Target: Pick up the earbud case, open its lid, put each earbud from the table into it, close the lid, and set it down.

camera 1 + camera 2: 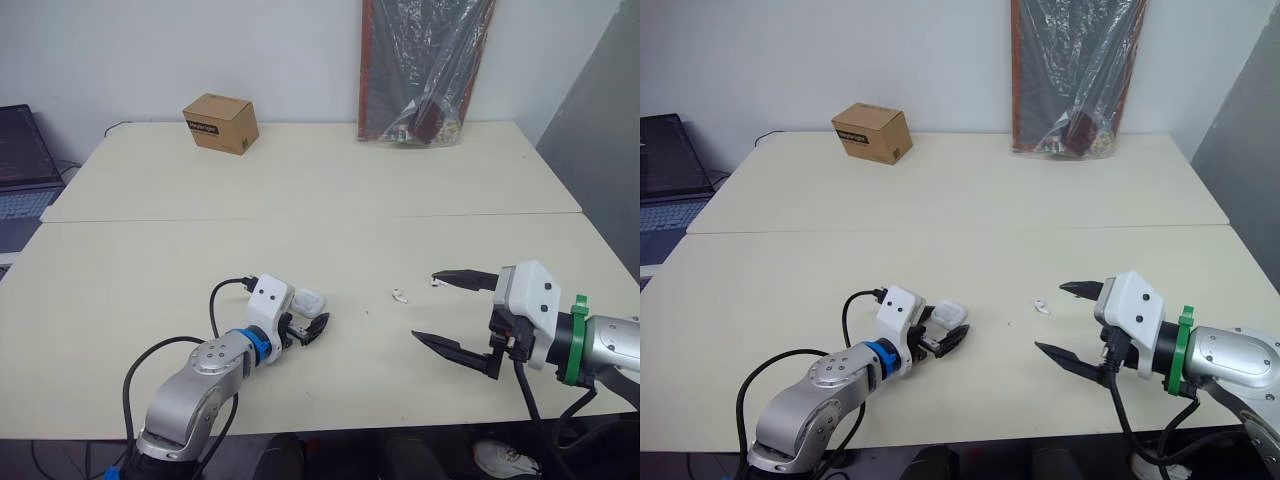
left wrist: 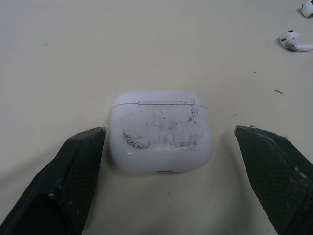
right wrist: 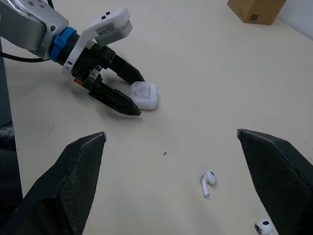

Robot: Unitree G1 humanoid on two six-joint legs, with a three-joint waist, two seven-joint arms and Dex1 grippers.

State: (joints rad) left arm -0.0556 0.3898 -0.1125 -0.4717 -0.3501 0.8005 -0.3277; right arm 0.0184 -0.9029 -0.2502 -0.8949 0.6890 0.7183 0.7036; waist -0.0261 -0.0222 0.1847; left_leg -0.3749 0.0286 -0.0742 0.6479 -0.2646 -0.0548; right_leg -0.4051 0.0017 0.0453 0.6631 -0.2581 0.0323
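Earbud case flat, lid away from left pincer — open, astride

No text can be read anywhere. The box, at 11 o'clock on the surface, carries a dark label on one side; its pale print is too small to make out. In the right wrist view, dark marks on another face are equally illegible.
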